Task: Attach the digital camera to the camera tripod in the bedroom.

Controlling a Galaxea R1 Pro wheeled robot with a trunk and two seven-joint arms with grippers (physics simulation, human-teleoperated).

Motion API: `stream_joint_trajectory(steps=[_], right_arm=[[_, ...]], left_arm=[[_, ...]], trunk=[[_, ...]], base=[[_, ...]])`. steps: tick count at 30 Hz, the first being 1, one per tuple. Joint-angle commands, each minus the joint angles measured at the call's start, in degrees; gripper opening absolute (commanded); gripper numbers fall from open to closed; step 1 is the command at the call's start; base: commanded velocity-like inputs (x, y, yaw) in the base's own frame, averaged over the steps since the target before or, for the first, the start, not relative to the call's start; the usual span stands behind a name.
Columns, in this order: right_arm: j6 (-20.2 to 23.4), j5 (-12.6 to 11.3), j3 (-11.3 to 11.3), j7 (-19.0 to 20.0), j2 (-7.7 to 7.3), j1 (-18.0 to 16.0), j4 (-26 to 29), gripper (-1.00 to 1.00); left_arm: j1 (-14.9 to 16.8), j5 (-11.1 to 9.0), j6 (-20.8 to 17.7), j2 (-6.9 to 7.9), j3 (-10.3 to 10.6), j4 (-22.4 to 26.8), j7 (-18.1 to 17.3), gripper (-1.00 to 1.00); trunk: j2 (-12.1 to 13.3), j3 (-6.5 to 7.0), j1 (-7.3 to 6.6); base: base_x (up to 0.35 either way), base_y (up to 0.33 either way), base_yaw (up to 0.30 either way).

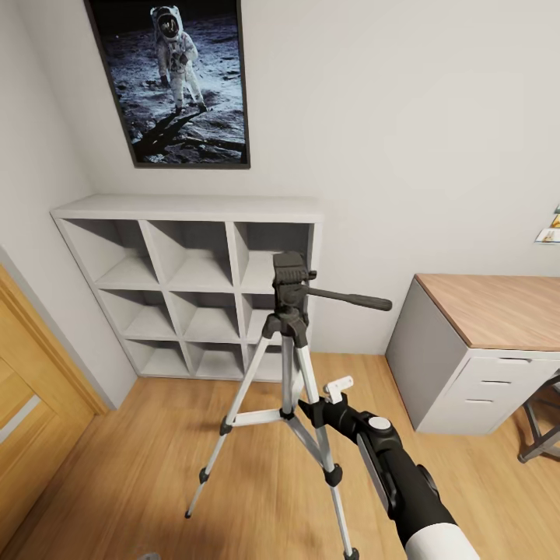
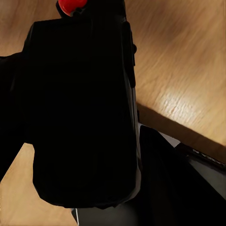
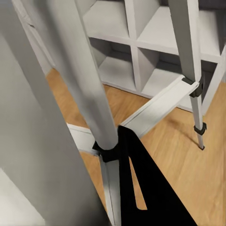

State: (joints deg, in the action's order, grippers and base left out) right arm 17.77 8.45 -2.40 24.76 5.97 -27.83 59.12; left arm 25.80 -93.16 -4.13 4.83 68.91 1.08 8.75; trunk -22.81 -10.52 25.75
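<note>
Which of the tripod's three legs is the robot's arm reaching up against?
The leg nearest the robot, running down to the picture's bottom edge. The right gripper sits against its upper part; the other two legs stand away from it, toward the door and the shelf.

Pale grey-white walls [image 1: 404, 117] are meeting at a corner, with a dark-framed astronaut picture [image 1: 183, 78] hanging above a white cube shelf [image 1: 187, 257] that is sitting on the light wood plank floor [image 1: 140, 482]; its compartments are also showing in the right wrist view. A wooden door [image 1: 27, 404] is showing at the left edge, and a grey desk [image 1: 482, 342] with a wood top and drawers is standing against the wall on the right. A dark chair frame [image 1: 544, 420] is poking in just beside the desk, and light is falling evenly with soft shadows.
</note>
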Motion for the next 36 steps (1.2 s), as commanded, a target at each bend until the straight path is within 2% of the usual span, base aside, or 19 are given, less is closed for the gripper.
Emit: stream_joint_trajectory(steps=[1,10,11,14,17,18,24,25,27,30,31,33,34,35,36], right_arm=[[0.17,0.93,0.11,0.28,0.02,-0.03,0.06,-1.0],[0.16,1.59,-0.03,0.23,0.36,-0.03,-0.76,-1.0],[0.16,5.7,-0.03,0.23,0.37,-0.03,-0.79,-1.0],[0.16,5.7,-0.05,0.29,0.43,-0.03,-0.88,-1.0],[0.16,5.71,-0.06,0.38,0.44,-0.03,-0.87,-1.0],[0.16,5.71,-0.06,0.4,0.44,-0.03,-0.86,-1.0],[0.16,5.71,-0.06,0.46,0.45,-0.03,-0.91,-1.0],[0.16,5.71,-0.06,0.46,0.45,-0.03,-0.92,-1.0],[0.16,5.71,-0.06,0.46,0.45,-0.03,-0.93,-1.0],[0.16,5.71,-0.06,0.46,0.45,-0.03,-0.99,-1.0],[0.16,5.71,-0.06,0.46,0.45,-0.03,-1.17,-1.0],[0.16,5.71,-0.06,0.46,0.45,-0.03,-1.34,-1.0],[0.16,5.71,-0.06,0.46,0.45,-0.03,-1.37,-1.0],[0.16,5.66,-0.06,0.46,0.45,-0.03,-1.43,-1.0],[0.16,5.65,-0.06,0.46,0.45,-0.03,-1.43,-1.0]], left_arm=[[0.05,-0.18,-0.44,0.11,0.49,0.16,0.34,-1.0],[1.09,-0.2,-2.29,2.8,0.34,0.4,0.4,-1.0],[3.29,-0.21,-4.38,3.59,0.34,0.4,0.4,-1.0],[9.45,-0.25,-9.97,4.65,0.35,0.39,0.4,-1.0],[19.47,-0.25,-18.01,5.74,0.32,0.36,0.49,-1.0],[20.93,-0.26,-19.12,5.88,0.33,0.36,0.5,-1.0],[38.08,-0.24,-30.1,6.33,0.28,0.42,0.77,-1.0],[40.24,-0.25,-31.29,6.33,0.28,0.44,0.82,-1.0],[42.38,-0.22,-32.31,6.33,0.27,0.45,0.86,-1.0],[48.44,-0.2,-35.04,6.05,0.33,0.65,0.91,-1.0],[51.57,-0.19,-36.54,5.81,0.34,1.02,0.91,-1.0],[55.49,-0.18,-38.32,5.43,0.35,2.46,0.96,-1.0],[56.44,-0.18,-38.65,5.37,0.35,3.02,0.99,-1.0],[60.15,-0.18,-39.62,5.23,0.35,6.17,1.45,-1.0],[61.04,-0.18,-39.83,5.22,0.35,7.16,1.68,-1.0]], trunk=[[-0.11,-0.11,0.04],[-0.11,-0.11,0.04],[-0.11,-0.11,0.04],[-0.11,-0.11,0.04],[-0.11,-0.11,0.04],[-0.11,-0.11,0.04],[-0.11,-0.11,0.04],[-0.11,-0.11,0.04],[-0.11,-0.11,0.04],[-0.11,-0.11,0.04],[-0.11,-0.11,0.04],[-0.11,-0.11,0.04],[-0.11,-0.11,0.04],[-0.11,-0.11,0.04],[-0.11,-0.11,0.04]], base=[[0.0,0.0,0.0],[0.0,0.0,0.0],[0.0,0.0,0.0],[0.0,0.0,0.0],[0.0,0.0,0.0],[0.0,0.0,0.0],[0.0,0.0,0.0],[0.0,0.0,0.0],[0.0,0.0,0.0],[0.0,0.0,0.0],[0.0,0.0,0.0],[0.0,0.0,0.0],[0.0,0.0,0.0],[0.0,0.0,0.0],[0.0,0.0,0.0]])
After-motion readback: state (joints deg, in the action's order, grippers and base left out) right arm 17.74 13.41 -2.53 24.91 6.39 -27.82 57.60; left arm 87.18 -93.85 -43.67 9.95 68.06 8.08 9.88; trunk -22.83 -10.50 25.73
